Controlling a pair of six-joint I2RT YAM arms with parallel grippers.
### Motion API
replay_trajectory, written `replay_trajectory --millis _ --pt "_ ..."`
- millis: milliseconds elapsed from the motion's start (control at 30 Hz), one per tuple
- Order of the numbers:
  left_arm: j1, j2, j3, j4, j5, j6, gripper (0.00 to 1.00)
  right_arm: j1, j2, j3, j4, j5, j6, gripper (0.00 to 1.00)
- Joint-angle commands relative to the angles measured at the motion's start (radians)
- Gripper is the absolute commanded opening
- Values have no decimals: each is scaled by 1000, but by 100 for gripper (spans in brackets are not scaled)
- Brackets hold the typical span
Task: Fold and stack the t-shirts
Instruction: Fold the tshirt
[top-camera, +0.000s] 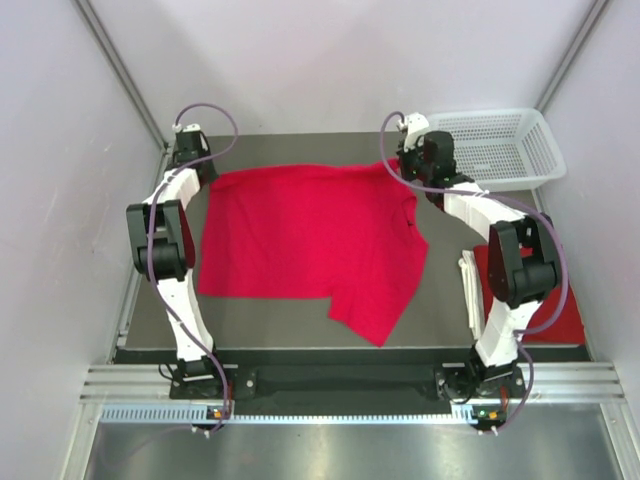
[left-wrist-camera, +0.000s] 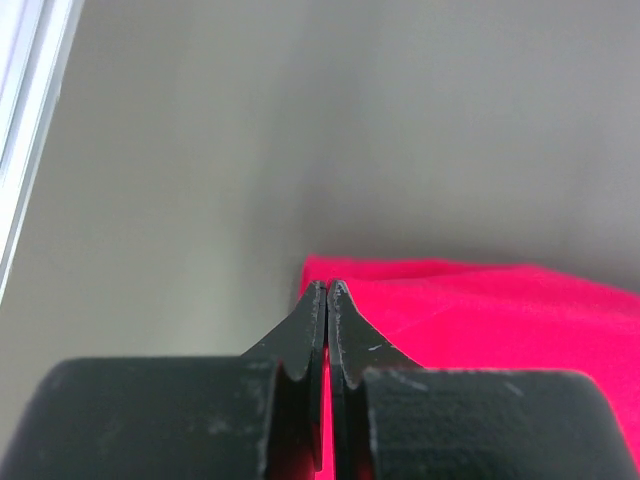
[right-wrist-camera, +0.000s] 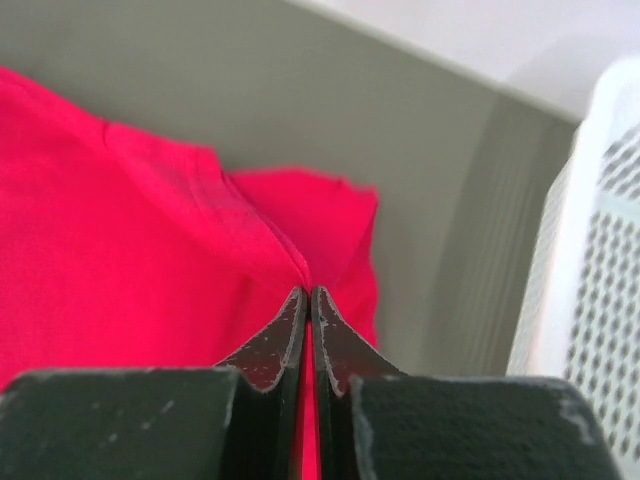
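Note:
A bright red t-shirt (top-camera: 310, 235) lies spread on the dark table (top-camera: 440, 300), with one sleeve sticking out at its near right. My left gripper (top-camera: 207, 172) is at the shirt's far left corner, and my right gripper (top-camera: 404, 168) is at its far right corner. In the left wrist view the left gripper (left-wrist-camera: 327, 286) is shut, with red cloth (left-wrist-camera: 480, 310) showing between the jaws. In the right wrist view the right gripper (right-wrist-camera: 308, 291) is shut on a puckered fold of the t-shirt (right-wrist-camera: 130, 240). More red cloth (top-camera: 566, 322) lies at the right edge, partly hidden by the right arm.
A white mesh basket (top-camera: 545, 150) stands at the far right corner, close beside the right gripper and seen in the right wrist view as the basket wall (right-wrist-camera: 600, 250). A white strip (top-camera: 467, 278) lies by the right arm. Grey walls close in on both sides.

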Motion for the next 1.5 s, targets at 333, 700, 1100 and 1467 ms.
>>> replay_trajectory --millis 333,700,1100,1467 --pt "8 -150 -142 -19 -110 -1 0 112 -224 -188 -60 123 10 0" --pt "7 -189 -234 -49 -185 20 0 147 -319 -339 -111 218 43 0" --pt "-4 -224 -285 -127 -288 -32 0 199 -434 -497 -122 240 44 0" --pt "-31 -262 -276 -204 -435 -61 33 230 -494 -555 -148 220 72 0"
